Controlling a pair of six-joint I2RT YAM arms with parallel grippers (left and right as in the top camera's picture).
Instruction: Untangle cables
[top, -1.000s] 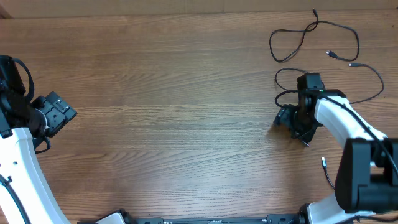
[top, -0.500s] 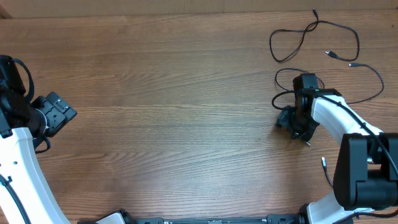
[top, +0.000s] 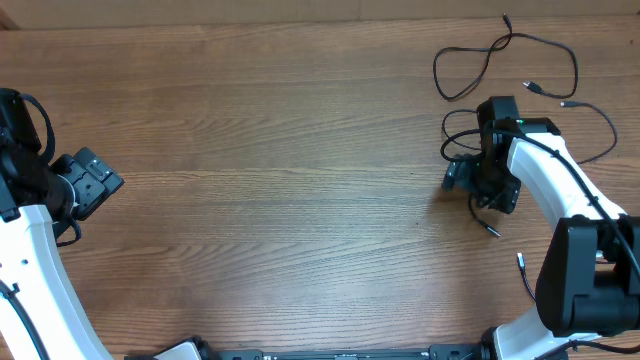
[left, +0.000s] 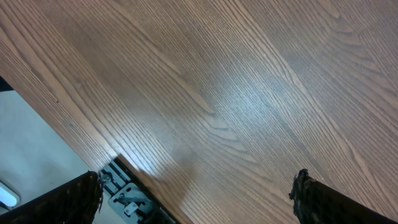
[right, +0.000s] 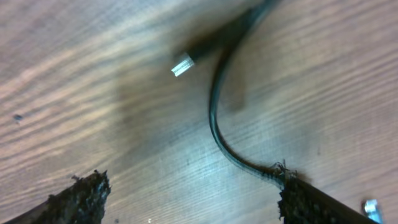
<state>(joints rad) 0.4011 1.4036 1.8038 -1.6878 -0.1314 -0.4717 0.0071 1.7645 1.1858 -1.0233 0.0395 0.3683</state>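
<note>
Left gripper (left: 196, 196): fingers spread wide, bare table (left: 205, 93) between them and a black-and-metal fixture at the table edge by the left finger. No cord in its wrist view. It sits well apart from all the cables (top: 497, 43).

Right gripper (right: 193, 196): fingers (right: 311, 202) spread, nothing pinched. One cable (right: 217, 124) lies ahead of the tips, off-centre toward the finger at the right of the wrist view. Its long axis runs out along the fingers' reach, so across their closing line, and it curves in to meet that finger's tip. Its silvery plug (right: 182, 64) lies further ahead, near the midline.

Judgement: the right arm is the nearer one; a pinch wants the gap shifted toward that finger.

Unclear: whether the cord touches that tip or passes under it. A second silvery end (right: 370, 208) is cut off at the frame corner. From overhead the arm hides the fingertips.
</note>
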